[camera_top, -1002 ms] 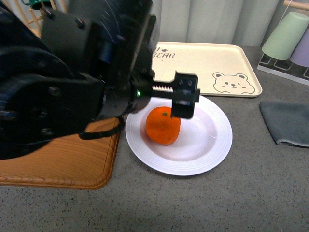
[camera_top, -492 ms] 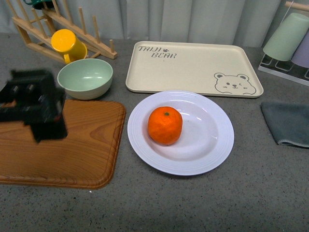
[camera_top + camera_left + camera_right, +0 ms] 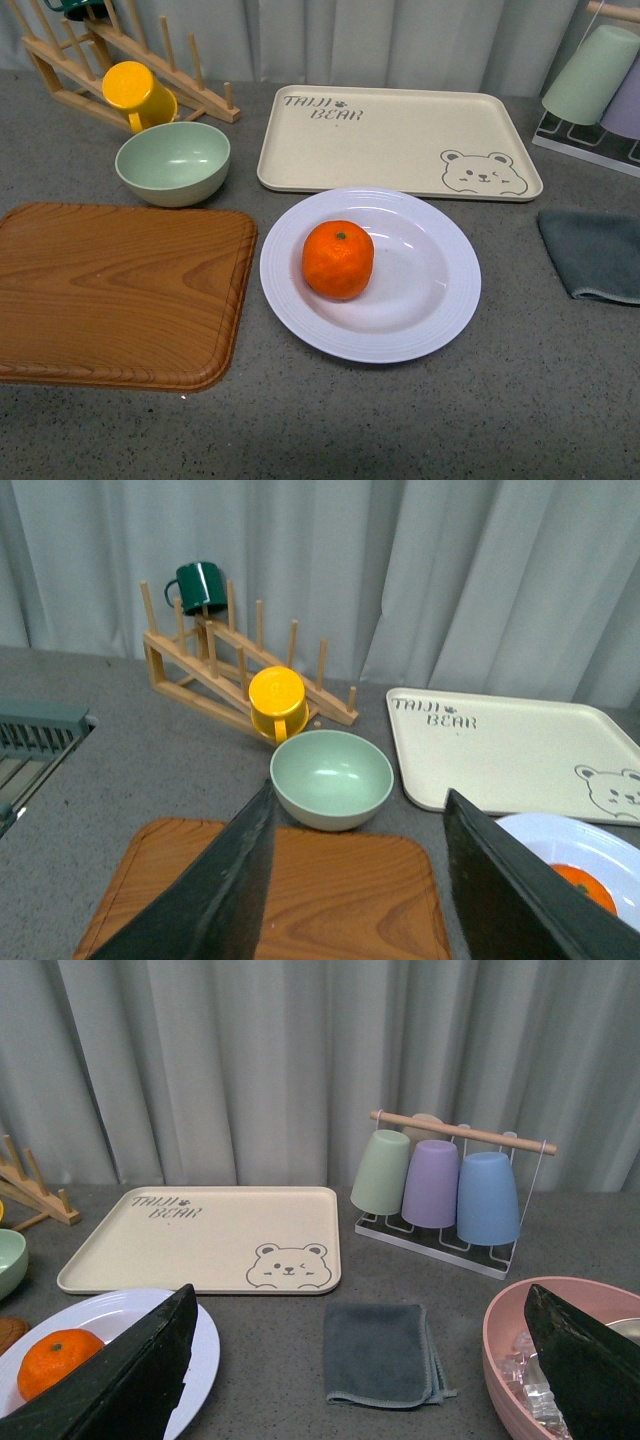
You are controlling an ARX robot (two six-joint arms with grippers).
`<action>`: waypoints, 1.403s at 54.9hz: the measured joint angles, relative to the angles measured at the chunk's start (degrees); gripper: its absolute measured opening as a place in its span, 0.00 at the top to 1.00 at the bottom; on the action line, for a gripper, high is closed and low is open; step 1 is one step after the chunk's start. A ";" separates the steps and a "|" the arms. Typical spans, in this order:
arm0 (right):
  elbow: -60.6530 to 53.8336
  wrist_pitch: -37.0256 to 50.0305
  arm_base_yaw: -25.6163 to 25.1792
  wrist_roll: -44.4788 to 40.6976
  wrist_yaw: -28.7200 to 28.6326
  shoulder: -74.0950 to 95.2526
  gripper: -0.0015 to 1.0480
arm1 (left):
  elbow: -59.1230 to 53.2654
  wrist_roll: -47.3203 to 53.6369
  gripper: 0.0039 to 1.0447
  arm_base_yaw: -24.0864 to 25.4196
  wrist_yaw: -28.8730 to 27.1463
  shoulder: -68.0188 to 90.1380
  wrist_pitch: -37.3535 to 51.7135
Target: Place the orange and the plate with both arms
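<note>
The orange (image 3: 338,260) rests left of centre in the pale plate (image 3: 430,300), which lies on the grey tabletop in the front view. Neither arm shows in that view. In the left wrist view my left gripper (image 3: 360,880) is open, high above the wooden board (image 3: 340,900), and the plate's rim (image 3: 560,835) and a slice of the orange (image 3: 590,880) peek past one finger. In the right wrist view my right gripper (image 3: 365,1360) is open and points toward the grey cloth (image 3: 380,1355), with the orange (image 3: 55,1358) and the plate (image 3: 205,1345) off to one side.
A wooden board (image 3: 120,290) lies left of the plate. Behind stand a mint bowl (image 3: 173,162), a yellow cup (image 3: 135,92) on a wooden rack, and the beige bear tray (image 3: 400,140). A grey cloth (image 3: 595,255) and a cup rack (image 3: 600,90) are at right. A pink bowl (image 3: 570,1360) shows in the right wrist view.
My left arm, which stood over the orange a second ago, has pulled back to the left across the board and out of the front view. The orange stays on the plate.
</note>
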 joint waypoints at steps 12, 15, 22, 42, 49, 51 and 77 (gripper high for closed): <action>0.00 0.00 0.00 0.00 -0.11 -0.04 0.09 | 0.07 1.53 0.93 5.73 5.33 -18.80 -19.56; 0.00 0.00 0.00 0.00 -0.11 -0.04 0.09 | 0.07 1.77 0.96 6.62 6.34 -21.88 -22.03; 0.00 0.00 0.00 0.00 -0.09 -0.04 0.09 | 0.04 1.90 0.96 8.48 8.11 -27.12 -26.73; 0.00 0.00 0.00 0.00 -0.07 -0.04 0.09 | 0.04 1.97 0.96 15.58 15.02 -39.80 -38.77; 0.00 0.00 0.00 0.00 -0.07 -0.04 0.09 | 0.04 1.97 0.96 15.61 15.02 -42.49 -41.40; 0.00 0.00 0.00 0.00 -0.07 -0.04 0.09 | 0.04 1.97 0.96 15.61 15.04 -43.10 -42.01; 0.00 0.00 0.00 0.00 -0.04 -0.04 0.09 | 0.07 1.97 0.96 15.63 15.10 -56.39 -57.27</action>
